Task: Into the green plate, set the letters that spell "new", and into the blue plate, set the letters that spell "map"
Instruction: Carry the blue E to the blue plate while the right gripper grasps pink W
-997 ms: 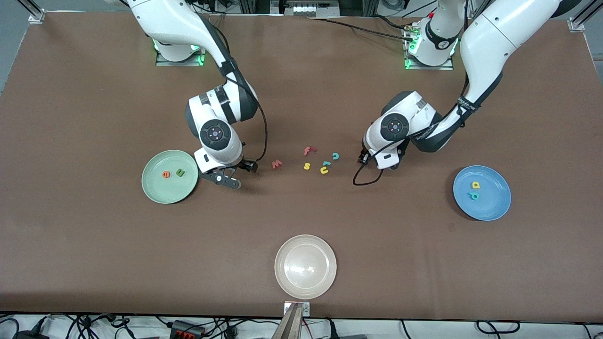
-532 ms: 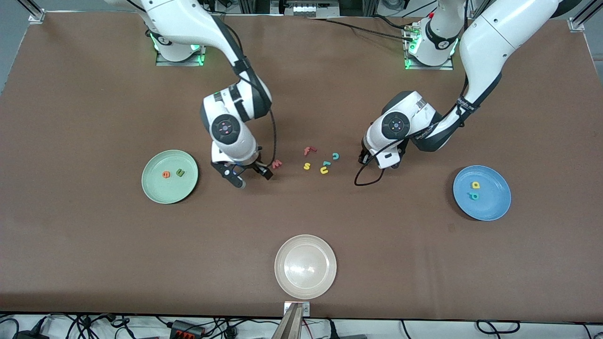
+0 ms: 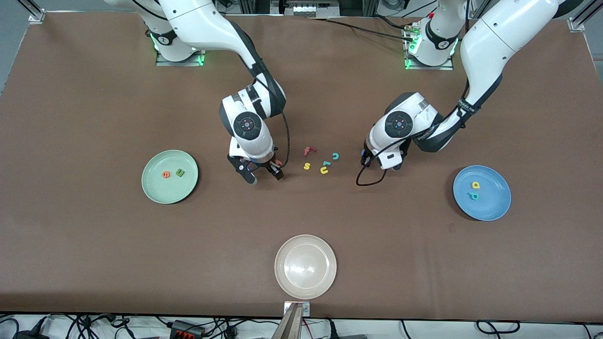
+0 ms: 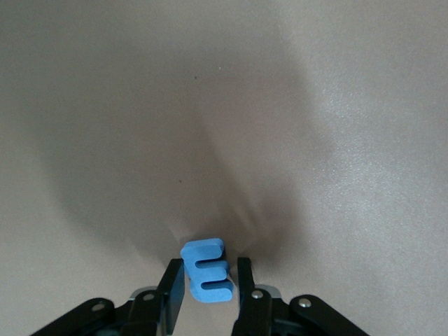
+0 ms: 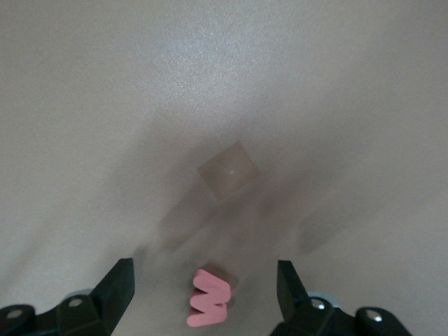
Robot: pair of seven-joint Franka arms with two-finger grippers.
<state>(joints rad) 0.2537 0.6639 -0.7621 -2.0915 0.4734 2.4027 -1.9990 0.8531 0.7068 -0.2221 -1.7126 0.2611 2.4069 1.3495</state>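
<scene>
While the left gripper is low over the table among the loose letters, its two fingers are closing on the blue "m". This is a small, thick foam piece in plain bright blue. It sits turned a quarter between the fingers. Its three legs point at one finger and its rounded back lies against the other. Its long axis runs outward along the fingers, away from the palm.

The right gripper is down at the table with its fingers spread wide and gripping nothing. The reddish-pink "w" lies flat on the cloth in the gap between them, touching neither finger. It is a chunky foam letter. Its breadth runs roughly outward along the fingers, a little askew.

From this gripper toward the right arm's end of the table sits the green plate, pale mint with a shallow rim. The orange "e" and dark green "n" lie side by side in it.

From the left gripper toward the left arm's end sits the blue plate. In it are the yellow "a" and, just beside that, the teal "p".

Between the two grippers lie the red "f", yellow "s", yellow "u" and teal "c".
</scene>
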